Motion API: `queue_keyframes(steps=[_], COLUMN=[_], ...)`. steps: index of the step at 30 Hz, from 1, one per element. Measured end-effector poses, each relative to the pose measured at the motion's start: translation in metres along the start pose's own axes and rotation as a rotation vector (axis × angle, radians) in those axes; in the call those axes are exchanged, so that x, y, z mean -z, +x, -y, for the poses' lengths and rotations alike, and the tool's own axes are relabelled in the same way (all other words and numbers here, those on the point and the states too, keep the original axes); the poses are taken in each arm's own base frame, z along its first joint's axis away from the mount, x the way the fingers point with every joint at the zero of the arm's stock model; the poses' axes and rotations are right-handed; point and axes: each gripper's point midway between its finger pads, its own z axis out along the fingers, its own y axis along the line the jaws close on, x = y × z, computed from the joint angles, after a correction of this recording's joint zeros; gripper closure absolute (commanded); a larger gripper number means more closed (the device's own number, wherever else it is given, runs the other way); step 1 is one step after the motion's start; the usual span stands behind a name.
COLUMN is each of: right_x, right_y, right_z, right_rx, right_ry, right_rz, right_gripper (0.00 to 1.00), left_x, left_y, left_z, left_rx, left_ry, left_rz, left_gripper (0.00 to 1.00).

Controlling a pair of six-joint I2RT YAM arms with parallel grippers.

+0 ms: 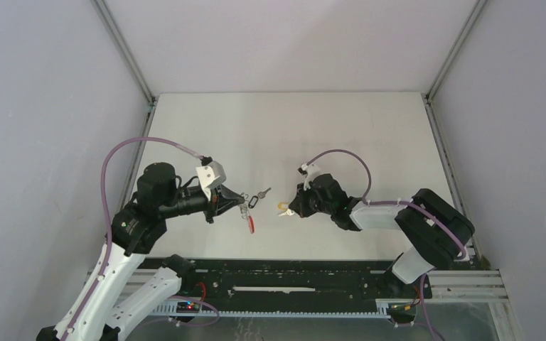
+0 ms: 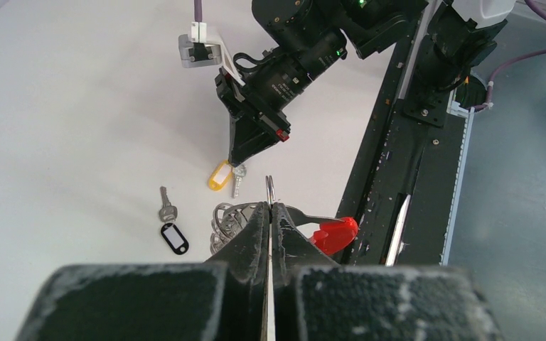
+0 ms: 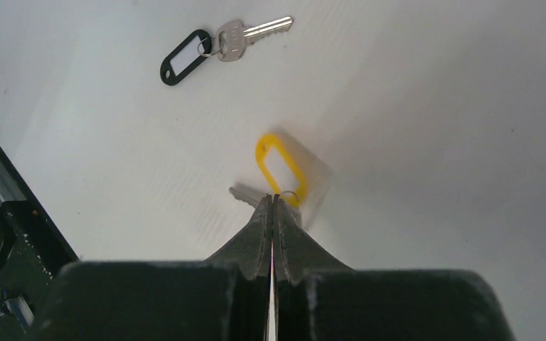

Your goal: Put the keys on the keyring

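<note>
- The left hand is clamped tight on one wire ring of the keyring. The red band sits on its near side.
- The right hand is closed, pinching the yellow-tagged key where tag meets key, just right of the keyring.
- The black-tagged key lies loose on the desk, slightly farther back, between the two hands.

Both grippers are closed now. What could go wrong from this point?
1. The right gripper pinches the yellow-tag key only at its head, beside the tag's small ring; the key may slip or swing.
2. The left gripper holds the keyring by one thin wire ring, with the red band off to one side; it could twist during threading.
3. The black-tag key lies on the table close to both grippers and might be pushed.
</note>
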Motion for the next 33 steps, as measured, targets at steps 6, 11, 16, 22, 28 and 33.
queue_keyframes(steps=[6, 11, 16, 22, 28, 33], right_x=[-0.004, -0.004, -0.001, 0.007, 0.008, -0.004], right_y=[-0.002, -0.002, -0.002, -0.007, 0.010, 0.013], right_z=[0.010, 0.011, 0.010, 0.009, 0.005, 0.009], right_rx=[-0.030, -0.039, -0.040, -0.025, 0.067, 0.143], right_ry=[0.015, 0.016, 0.018, 0.042, 0.089, 0.151], right_rz=[0.008, 0.007, 0.004, 0.013, -0.039, -0.077], right_gripper=[0.88, 0.56, 0.42, 0.38, 0.39, 0.45], left_x=[0.000, 0.000, 0.000, 0.000, 0.000, 0.000], left_y=[0.000, 0.000, 0.000, 0.000, 0.000, 0.000], left_z=[0.000, 0.000, 0.000, 0.000, 0.000, 0.000], left_rx=[0.001, 0.001, 0.001, 0.001, 0.001, 0.003], left_ry=[0.000, 0.000, 0.001, 0.001, 0.001, 0.001], left_rz=[0.000, 0.000, 0.000, 0.000, 0.000, -0.002], left_gripper=[1.00, 1.00, 1.00, 1.00, 1.00, 1.00])
